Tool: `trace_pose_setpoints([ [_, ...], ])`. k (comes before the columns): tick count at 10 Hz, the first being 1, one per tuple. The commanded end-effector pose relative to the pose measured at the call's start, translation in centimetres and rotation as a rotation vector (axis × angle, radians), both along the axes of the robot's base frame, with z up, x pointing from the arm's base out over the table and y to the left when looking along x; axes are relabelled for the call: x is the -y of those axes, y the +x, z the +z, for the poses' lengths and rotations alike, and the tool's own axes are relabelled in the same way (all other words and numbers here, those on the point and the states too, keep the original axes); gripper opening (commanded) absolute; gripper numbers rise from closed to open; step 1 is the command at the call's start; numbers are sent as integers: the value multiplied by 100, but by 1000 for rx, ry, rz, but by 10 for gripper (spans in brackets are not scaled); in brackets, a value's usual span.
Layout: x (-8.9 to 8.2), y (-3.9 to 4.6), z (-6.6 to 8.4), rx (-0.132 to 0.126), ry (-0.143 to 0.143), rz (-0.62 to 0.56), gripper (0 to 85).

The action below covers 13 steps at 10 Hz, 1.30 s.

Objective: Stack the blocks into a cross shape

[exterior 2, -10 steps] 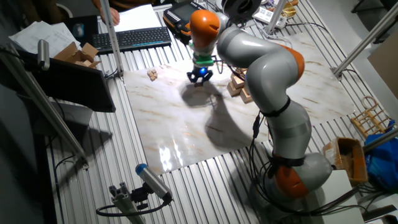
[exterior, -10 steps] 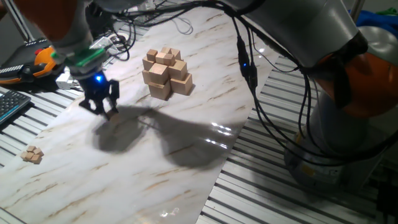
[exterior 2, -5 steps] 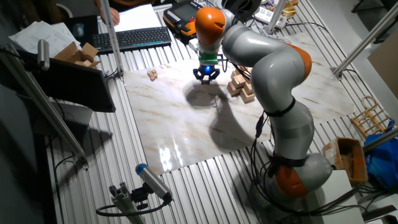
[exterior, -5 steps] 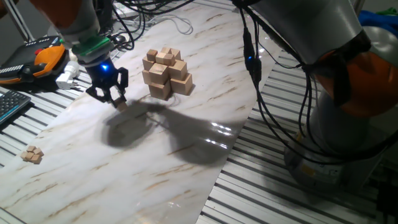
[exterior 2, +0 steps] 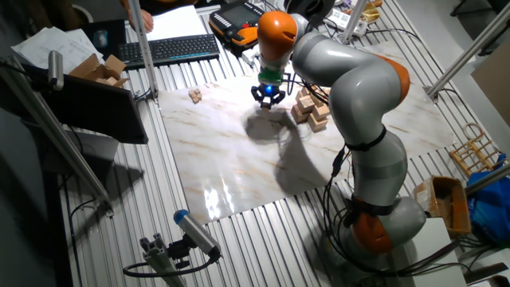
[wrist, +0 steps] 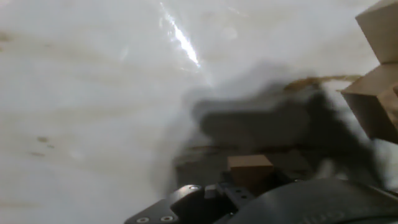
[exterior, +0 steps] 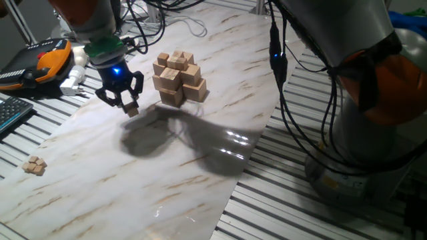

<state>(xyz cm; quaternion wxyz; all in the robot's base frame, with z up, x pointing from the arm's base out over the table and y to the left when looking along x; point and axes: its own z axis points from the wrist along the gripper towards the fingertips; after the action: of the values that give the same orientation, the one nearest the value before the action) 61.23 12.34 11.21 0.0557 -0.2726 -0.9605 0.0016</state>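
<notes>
My gripper (exterior: 128,107) is shut on a small tan wooden block (exterior: 131,111) and holds it above the marble board, a little left of the cross shape (exterior: 179,79), a cluster of larger tan cubes. In the other fixed view the gripper (exterior 2: 268,100) hangs just left of the cluster (exterior 2: 311,109). The hand view shows the held block (wrist: 250,170) between the fingers, with big cubes of the cluster (wrist: 375,93) at the right edge. Loose small blocks (exterior: 33,165) lie at the board's near left corner; they also show in the other fixed view (exterior 2: 194,96).
A marble board (exterior: 200,153) covers the slatted table. An orange-and-black device (exterior: 41,63), a white plug (exterior: 72,80) and cables lie at the back left. A keyboard (exterior 2: 171,49) and papers lie beyond the board. The arm's base (exterior 2: 374,223) stands at the board's side.
My gripper has risen and moved right toward the cube cluster, carrying the small block. The cluster and the loose blocks have not moved.
</notes>
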Motion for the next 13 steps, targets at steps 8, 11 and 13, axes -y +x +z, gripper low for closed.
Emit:
trace_pose_setpoints([
  [8,-44,14,-24,70,-22,-774,0],
  [11,-44,14,-24,96,-29,-870,0],
  [13,-11,-7,24,101,-88,-965,0],
])
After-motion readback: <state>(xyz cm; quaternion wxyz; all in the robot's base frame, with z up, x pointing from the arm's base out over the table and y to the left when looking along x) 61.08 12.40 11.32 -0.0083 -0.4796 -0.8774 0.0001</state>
